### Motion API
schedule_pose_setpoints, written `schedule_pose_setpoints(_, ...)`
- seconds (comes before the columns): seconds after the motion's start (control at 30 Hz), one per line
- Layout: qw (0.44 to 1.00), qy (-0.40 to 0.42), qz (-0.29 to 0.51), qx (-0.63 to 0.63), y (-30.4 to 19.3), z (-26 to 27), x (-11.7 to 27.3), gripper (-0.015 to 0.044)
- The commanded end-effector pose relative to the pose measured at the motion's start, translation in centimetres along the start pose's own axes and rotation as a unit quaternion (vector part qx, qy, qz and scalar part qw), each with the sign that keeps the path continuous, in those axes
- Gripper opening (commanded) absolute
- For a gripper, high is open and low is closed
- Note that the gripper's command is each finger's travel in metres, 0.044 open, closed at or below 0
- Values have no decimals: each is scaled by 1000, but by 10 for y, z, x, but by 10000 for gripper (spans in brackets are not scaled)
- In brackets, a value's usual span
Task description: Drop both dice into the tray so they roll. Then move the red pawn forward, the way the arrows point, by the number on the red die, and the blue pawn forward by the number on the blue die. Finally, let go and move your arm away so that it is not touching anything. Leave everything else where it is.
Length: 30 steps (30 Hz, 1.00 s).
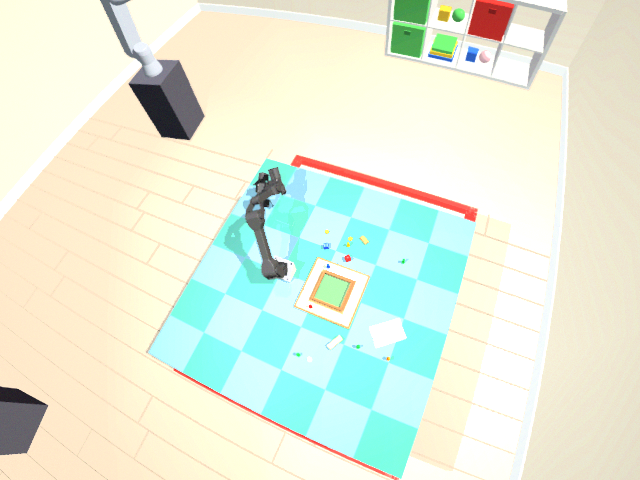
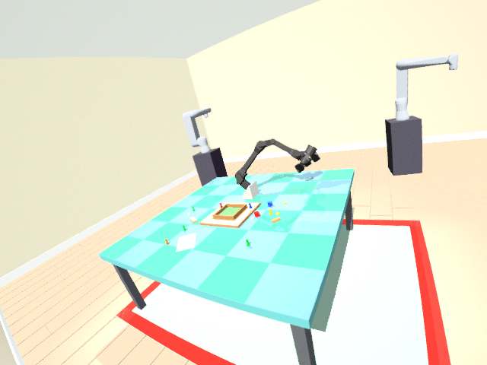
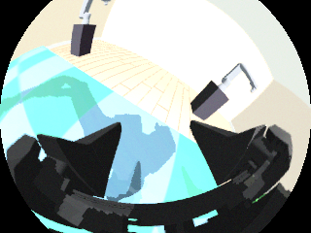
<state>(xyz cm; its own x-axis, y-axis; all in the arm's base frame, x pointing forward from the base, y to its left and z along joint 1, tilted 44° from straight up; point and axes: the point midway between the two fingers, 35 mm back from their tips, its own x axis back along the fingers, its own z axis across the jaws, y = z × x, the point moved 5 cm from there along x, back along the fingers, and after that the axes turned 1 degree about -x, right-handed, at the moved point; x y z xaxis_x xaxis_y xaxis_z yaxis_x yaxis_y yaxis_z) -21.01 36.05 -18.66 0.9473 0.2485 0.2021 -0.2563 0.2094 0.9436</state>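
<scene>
The red die (image 1: pixel 347 258) (image 2: pixel 256 214) and the blue die (image 1: pixel 326 245) (image 2: pixel 269 204) lie on the table outside the board. The wooden tray (image 1: pixel 332 289) (image 2: pixel 230 212) has a green floor, looks empty and sits mid-board. The blue pawn (image 1: pixel 328 266) (image 2: pixel 249 205) and the red pawn (image 1: pixel 310 306) (image 2: pixel 221 205) stand on the cream board (image 1: pixel 353 299) (image 2: pixel 240 220), outside the tray, near different corners. Die numbers and arrows are too small to read. My gripper (image 3: pixel 155 123) is open and empty, raised above the table's far edge, well away from dice and board.
A yellow pawn (image 1: pixel 347 244) (image 2: pixel 270 212) and an orange block (image 1: pixel 364 239) (image 2: pixel 275 220) are near the dice. A white sheet (image 1: pixel 387 332) (image 2: pixel 186 242), a cream block (image 1: pixel 334 342) (image 2: pixel 192 220) and green pawns lie around the board. A white wedge (image 2: pixel 251 191) is beside my base.
</scene>
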Motion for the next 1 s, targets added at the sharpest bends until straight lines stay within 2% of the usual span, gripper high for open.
schedule_pose_setpoints(0.0, 1000, -2, 2, -4, 0, 0, 1, 374)
schedule_pose_setpoints(0.13, 993, -42, 48, -98, -6, -4, 20, 275)
schedule_pose_setpoints(0.27, 949, -131, 96, -269, -16, -13, 70, 275)
schedule_pose_setpoints(0.4, 861, -228, 111, -440, -27, -9, 135, 275)
schedule_pose_setpoints(0.53, 738, -312, 103, -590, -39, 9, 200, 275)
schedule_pose_setpoints(0.67, 633, -362, 90, -678, -47, 27, 239, 275)
schedule_pose_setpoints(0.83, 392, -442, 50, -805, -60, 71, 306, 275)
schedule_pose_setpoints(0.97, 196, -484, 11, -853, -68, 113, 349, 275)
